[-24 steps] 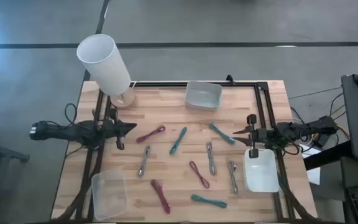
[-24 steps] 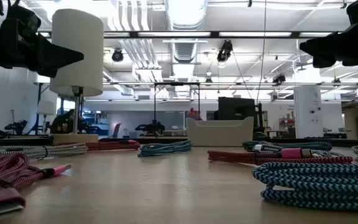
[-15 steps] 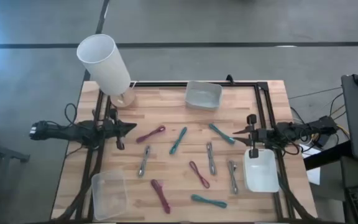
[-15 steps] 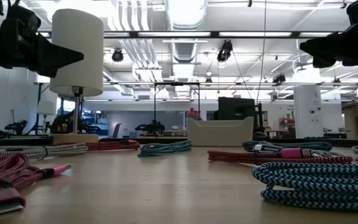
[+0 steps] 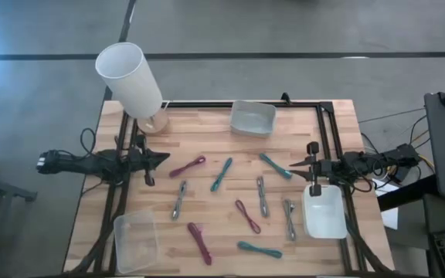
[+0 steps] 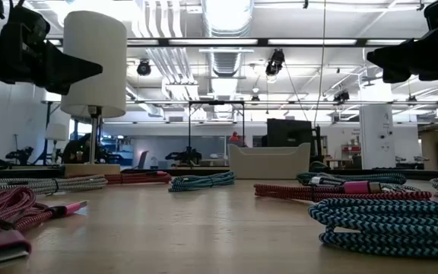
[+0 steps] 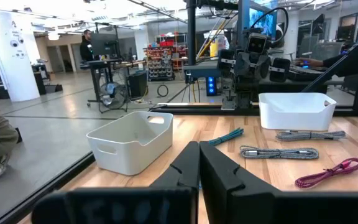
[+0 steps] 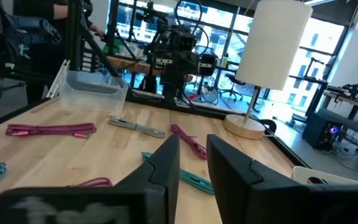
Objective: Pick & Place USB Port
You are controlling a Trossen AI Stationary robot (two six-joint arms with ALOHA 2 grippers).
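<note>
Left tool closed; white bin empty.

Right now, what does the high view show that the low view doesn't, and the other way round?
Only the high view shows all three bins, including the clear one and the white one at the near corners, and both grippers, left and right, hanging apart over the table's sides. Only the low view shows the room behind with its ceiling lights. Both show the lamp, the far bin and the scattered cables.

overhead, table-level, two wrist views
</note>
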